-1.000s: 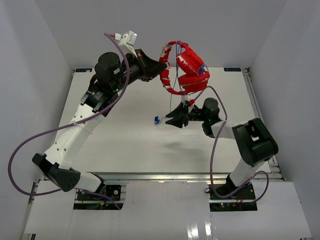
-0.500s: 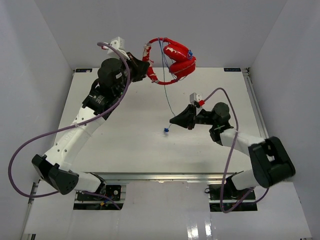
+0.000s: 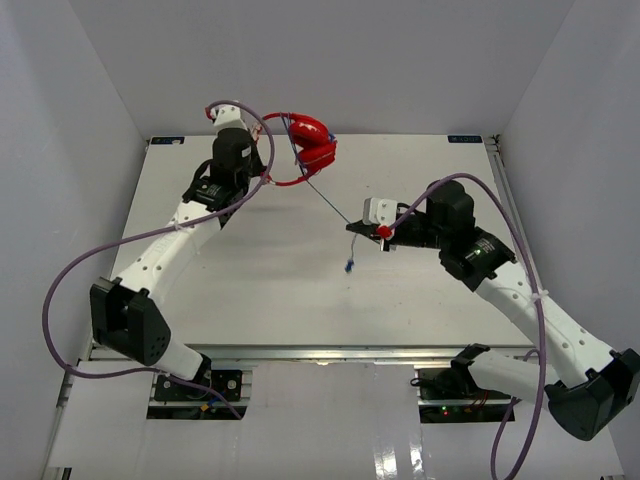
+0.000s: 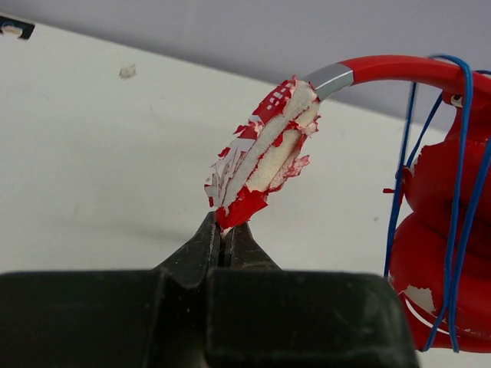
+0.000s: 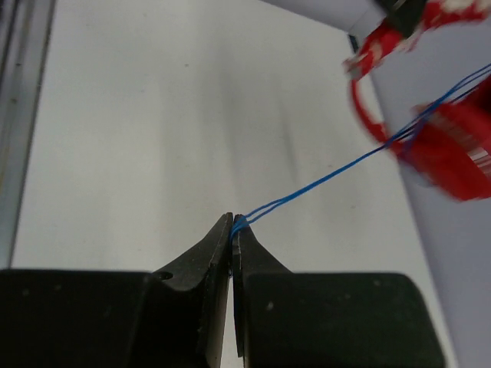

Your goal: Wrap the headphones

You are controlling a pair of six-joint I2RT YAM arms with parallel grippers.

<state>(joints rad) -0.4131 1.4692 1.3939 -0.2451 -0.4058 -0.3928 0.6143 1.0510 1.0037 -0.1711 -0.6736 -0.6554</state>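
Note:
The red headphones hang in the air over the table's far side, cups together, with thin blue cable wound round them. My left gripper is shut on the frayed red-and-white middle of the headband. From the cups the cable runs taut down to my right gripper, which is shut on it as a doubled strand. Below that gripper the blue plug dangles. In the right wrist view the headphones show blurred at the upper right.
White table with grey walls on the left, back and right. Thick purple robot cables loop off both arms. A metal rail runs along the table's right edge.
The left arm has carried the headphones left and lower. The right gripper, open a second ago, has shut on the cable, now stretched taut; the right arm has swung out to the right.

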